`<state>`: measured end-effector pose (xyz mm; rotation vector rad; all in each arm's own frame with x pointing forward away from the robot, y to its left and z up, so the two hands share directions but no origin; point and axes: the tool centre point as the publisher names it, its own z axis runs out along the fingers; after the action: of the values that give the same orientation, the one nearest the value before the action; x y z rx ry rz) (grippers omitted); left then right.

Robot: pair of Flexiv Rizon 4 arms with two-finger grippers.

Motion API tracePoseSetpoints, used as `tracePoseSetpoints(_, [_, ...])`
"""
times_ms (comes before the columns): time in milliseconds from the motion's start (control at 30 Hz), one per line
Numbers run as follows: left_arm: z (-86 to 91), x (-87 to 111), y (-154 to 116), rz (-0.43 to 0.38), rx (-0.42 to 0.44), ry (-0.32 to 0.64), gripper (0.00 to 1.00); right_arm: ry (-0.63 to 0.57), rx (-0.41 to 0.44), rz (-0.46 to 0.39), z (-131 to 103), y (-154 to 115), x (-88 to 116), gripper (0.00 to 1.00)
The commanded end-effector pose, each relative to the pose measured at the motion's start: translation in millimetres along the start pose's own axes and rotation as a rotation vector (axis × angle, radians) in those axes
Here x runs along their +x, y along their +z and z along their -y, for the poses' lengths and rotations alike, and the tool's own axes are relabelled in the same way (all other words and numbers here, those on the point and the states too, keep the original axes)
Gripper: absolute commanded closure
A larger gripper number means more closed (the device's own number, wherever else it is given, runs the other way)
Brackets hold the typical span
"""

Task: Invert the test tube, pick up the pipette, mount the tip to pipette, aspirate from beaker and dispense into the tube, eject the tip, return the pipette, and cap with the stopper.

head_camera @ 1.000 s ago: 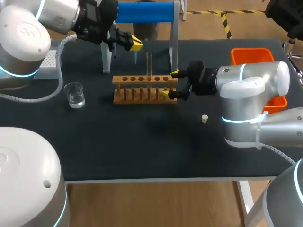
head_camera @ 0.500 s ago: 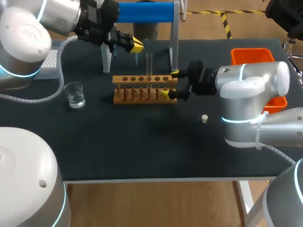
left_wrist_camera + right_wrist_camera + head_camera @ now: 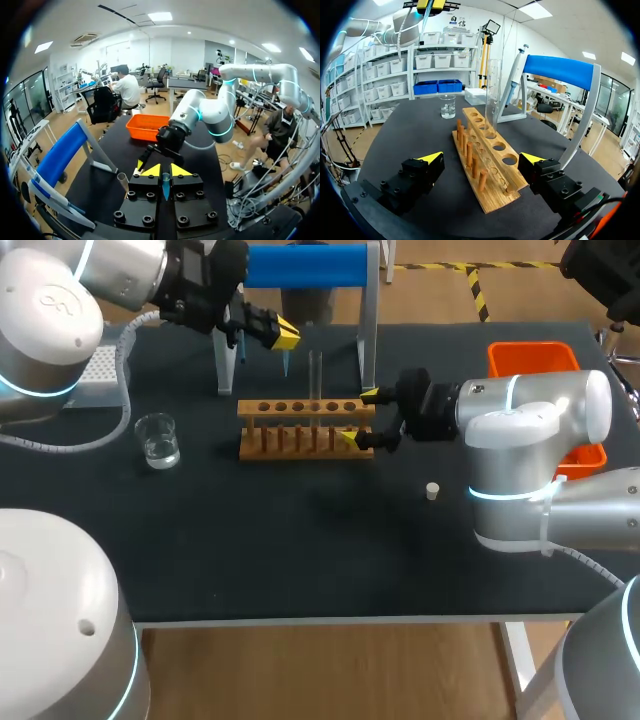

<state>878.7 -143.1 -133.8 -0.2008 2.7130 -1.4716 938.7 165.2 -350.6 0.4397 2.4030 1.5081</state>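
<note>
No text, number or label can be read — none is made out on the wooden rack point(image 3: 496, 172) between the right gripper's point(image 3: 482, 157) fingers or the pipette point(image 3: 165, 187) tip clamped between the left gripper's point(image 3: 165, 171).

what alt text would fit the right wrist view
The open right claw straddles the near end of a wooden rack, one finger on each side and clear of it. A glass tube stands upright in the rack, and a beaker sits on the table beyond.
</note>
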Motion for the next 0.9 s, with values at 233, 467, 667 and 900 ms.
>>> tracePoseSetpoints(233, [0.3,-0.1,-1.0,-0.002,-0.003,-0.001,1.00,-0.001,-0.002,0.005,0.6,0.1,1.2,0.00])
tracePoseSetpoints(467, [0.3,-0.1,-1.0,-0.002,-0.003,-0.001,1.00,-0.036,-0.062,0.004,-5.6,-24.5,2.6,0.00])
tracePoseSetpoints(667, [0.3,-0.1,-1.0,-0.002,-0.003,-0.001,1.00,-0.056,-0.158,-0.042,-15.0,-58.9,11.8,0.00])
tracePoseSetpoints(900, [0.3,-0.1,-1.0,-0.002,-0.003,-0.001,1.00,-0.107,-0.264,-0.128,-27.3,-86.8,34.8,0.00])
